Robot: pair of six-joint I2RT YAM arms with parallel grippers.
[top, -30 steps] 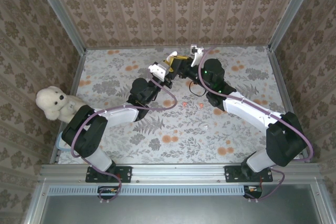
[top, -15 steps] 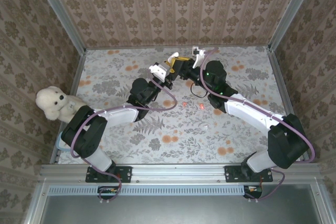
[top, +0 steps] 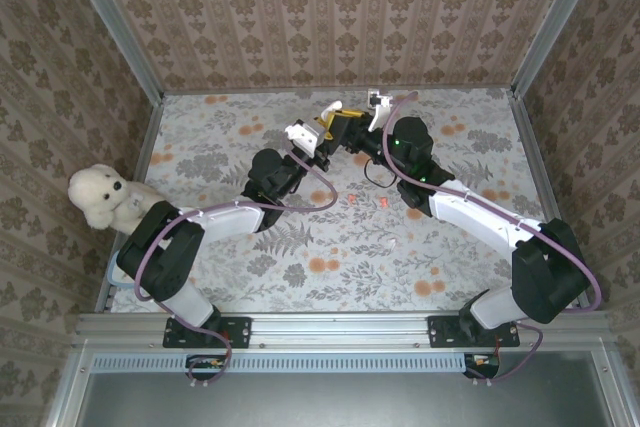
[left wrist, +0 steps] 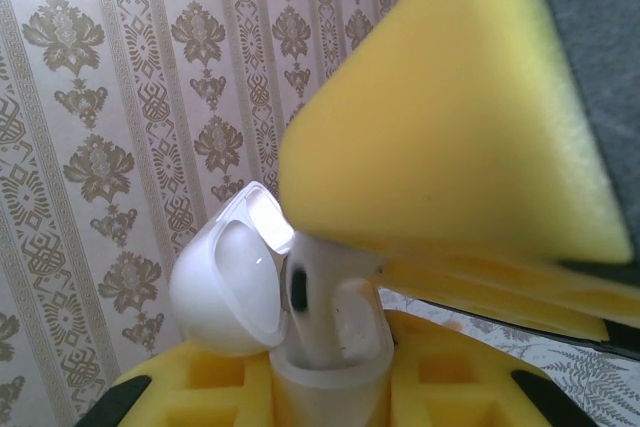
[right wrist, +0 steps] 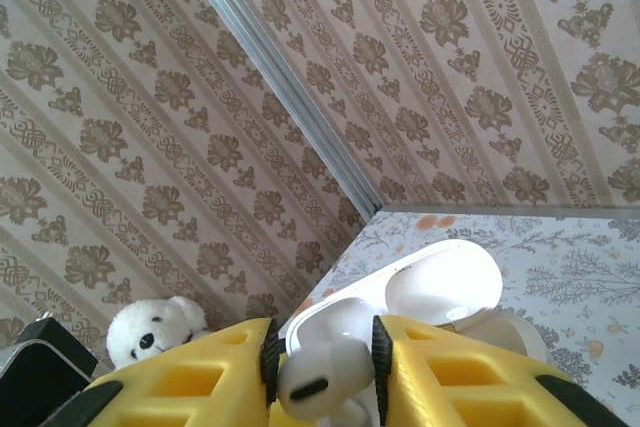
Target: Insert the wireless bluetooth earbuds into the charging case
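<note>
At the back middle of the table the two grippers meet in the air. My left gripper (top: 325,139) (left wrist: 330,392) is shut on a white charging case (left wrist: 335,377) held upright, its lid (left wrist: 225,282) swung open to the left. My right gripper (top: 347,133) (right wrist: 322,367) is part open around a white earbud (right wrist: 325,379) (left wrist: 305,297). The bud's stem reaches down into the case's opening. The right gripper's yellow finger (left wrist: 450,117) hangs over the case. Small red and pale marks show on the floral cloth below.
A white teddy bear (top: 102,197) sits at the table's left edge. A black cable loop (top: 375,173) hangs under the right wrist. Patterned walls with metal rails (top: 540,27) close in the back and sides.
The right gripper has opened slightly around the white earbud. The left arm holds its place.
</note>
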